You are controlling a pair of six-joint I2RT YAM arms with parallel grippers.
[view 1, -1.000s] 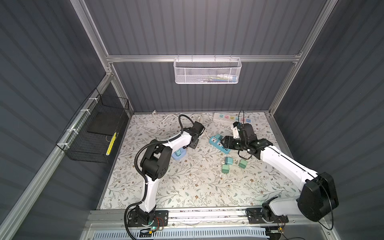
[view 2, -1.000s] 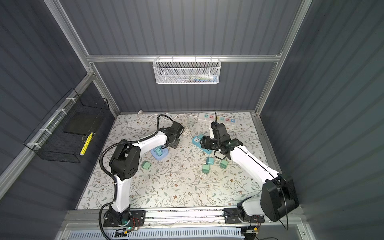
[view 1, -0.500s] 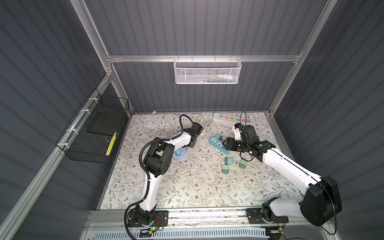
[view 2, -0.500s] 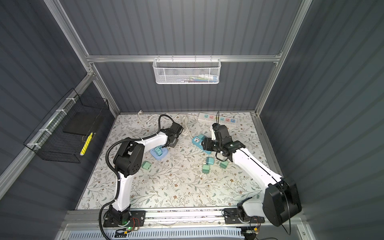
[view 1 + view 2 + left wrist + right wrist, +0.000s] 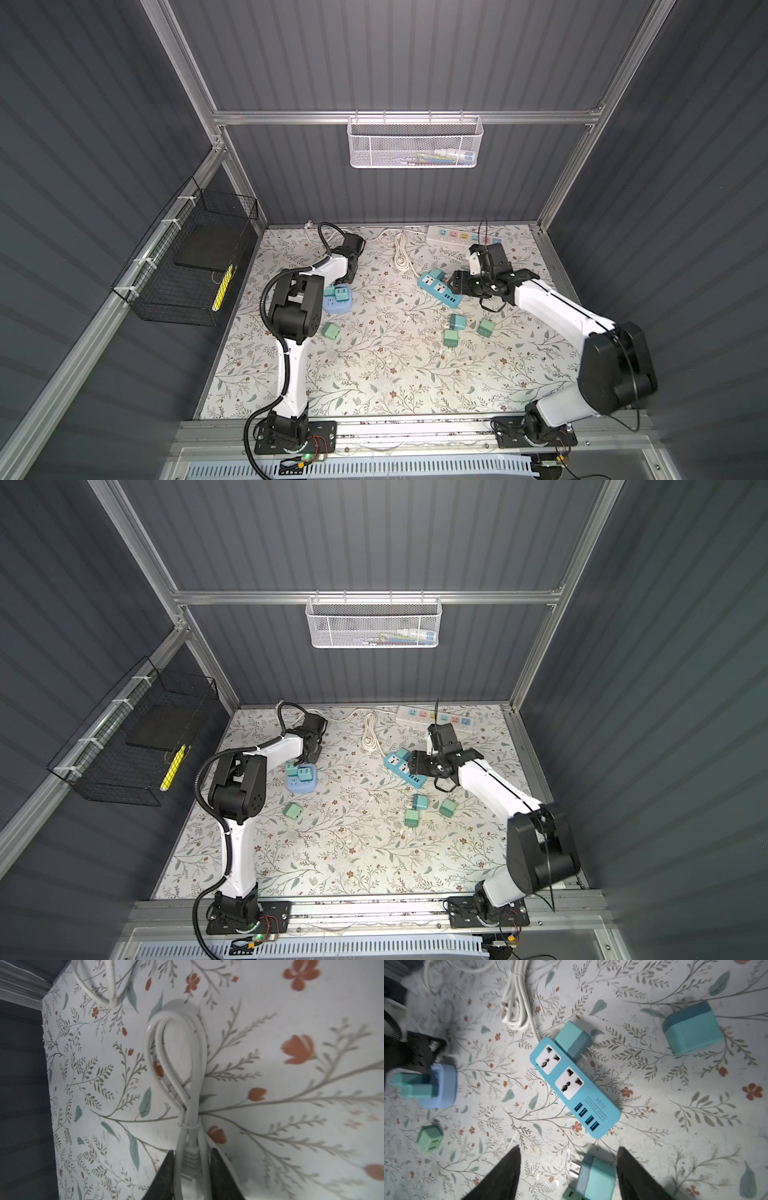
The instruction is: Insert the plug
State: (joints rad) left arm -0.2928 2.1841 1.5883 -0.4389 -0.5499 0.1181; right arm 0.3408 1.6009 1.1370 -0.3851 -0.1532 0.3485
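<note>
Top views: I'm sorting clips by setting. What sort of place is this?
Likely a robot test booth: ribbed panels in an aluminium frame, left arm and right arm bolted to a front rail, blue power strip and green plugs on a floral mat.

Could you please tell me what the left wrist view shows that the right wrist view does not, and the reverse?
Only the left wrist view shows the ribbed collar at the end of the white cable, framed by the left gripper's fingertips. Only the right wrist view shows the blue power strip, a teal plug beside it, the lavender socket cube and the open right gripper. Both show the bundled white cable on the floral tablecloth.
</note>
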